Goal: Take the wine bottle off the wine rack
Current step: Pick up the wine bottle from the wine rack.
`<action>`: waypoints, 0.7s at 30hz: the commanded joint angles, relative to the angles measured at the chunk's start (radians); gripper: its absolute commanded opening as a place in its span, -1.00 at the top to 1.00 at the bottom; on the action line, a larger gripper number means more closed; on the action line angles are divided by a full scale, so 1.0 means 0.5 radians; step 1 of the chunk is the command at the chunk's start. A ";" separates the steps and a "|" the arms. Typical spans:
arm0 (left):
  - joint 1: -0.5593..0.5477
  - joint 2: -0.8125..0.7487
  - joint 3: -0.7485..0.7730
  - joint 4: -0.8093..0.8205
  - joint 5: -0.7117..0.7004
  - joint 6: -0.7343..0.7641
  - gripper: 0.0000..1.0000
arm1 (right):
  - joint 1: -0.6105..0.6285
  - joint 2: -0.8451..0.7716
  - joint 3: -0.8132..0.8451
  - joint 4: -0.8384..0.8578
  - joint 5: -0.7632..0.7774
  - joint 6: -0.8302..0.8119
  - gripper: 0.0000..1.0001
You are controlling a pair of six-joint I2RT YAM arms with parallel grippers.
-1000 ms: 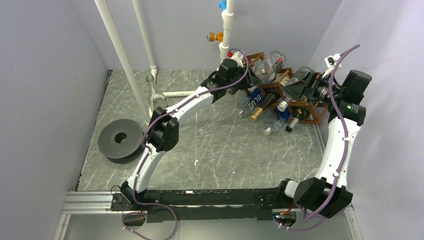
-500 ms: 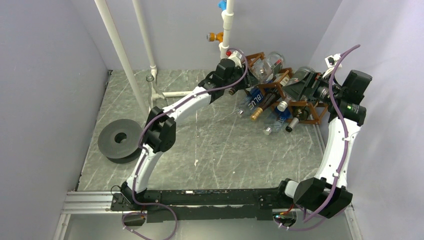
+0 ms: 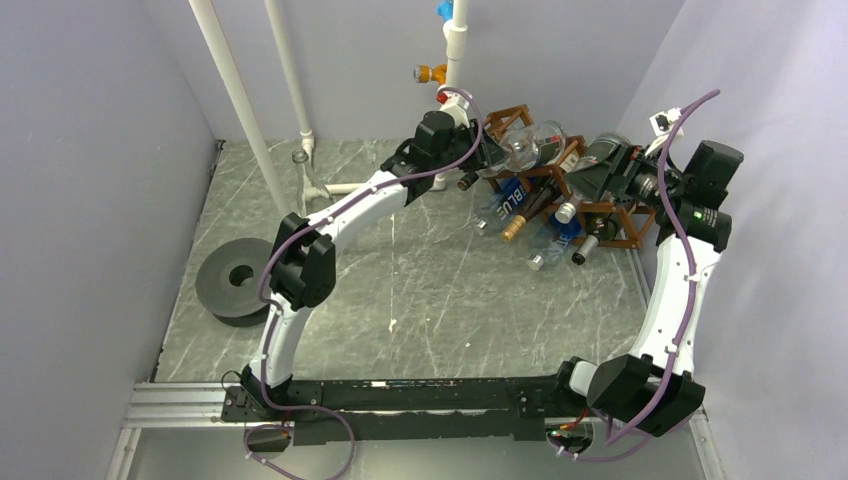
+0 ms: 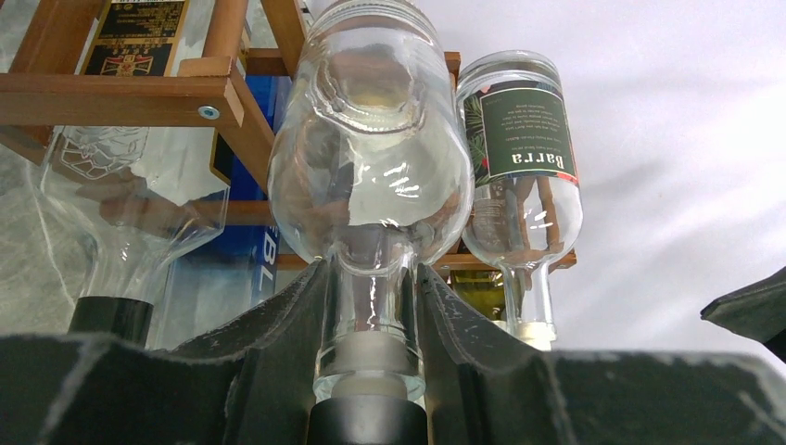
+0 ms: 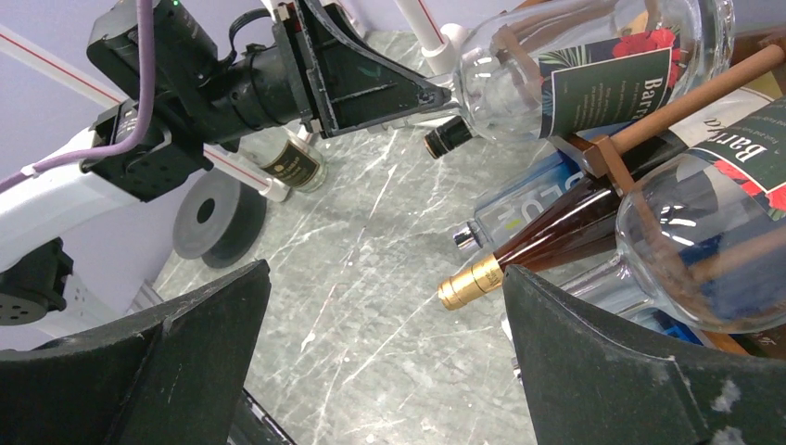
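At far-right corner, rack point(image 3: 622, 238): bottle point(image 4: 371, 158) seemed not yet clear.
Left gripper point(image 4: 371, 278): clamped bottle's neck.
Right gripper point(image 5: 385, 273): gaped wide, empty.
Remaining: withdrawal.

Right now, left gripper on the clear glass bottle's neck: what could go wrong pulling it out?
1. The left gripper pinches only the smooth neck of the clear glass bottle; its wide body may pivot or slip.
2. The green-labelled clear bottle lies close beside it in the brown wooden lattice rack; pulling may drag either.
3. The right gripper is open, holding nothing, so the rack may shift.
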 commanded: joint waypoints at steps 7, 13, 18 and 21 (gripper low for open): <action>-0.017 -0.225 0.017 0.244 0.116 0.152 1.00 | 0.017 0.046 0.050 0.001 0.020 -0.174 -1.00; -0.015 -0.278 -0.007 0.192 0.118 0.339 1.00 | 0.300 0.306 0.489 -0.574 0.218 -1.211 -1.00; -0.008 -0.347 -0.131 0.279 0.124 0.382 1.00 | 0.569 0.441 0.638 -0.433 0.615 -1.539 -0.99; 0.004 -0.377 -0.228 0.349 0.134 0.374 1.00 | 0.569 0.602 0.811 -0.197 0.733 -1.127 -0.99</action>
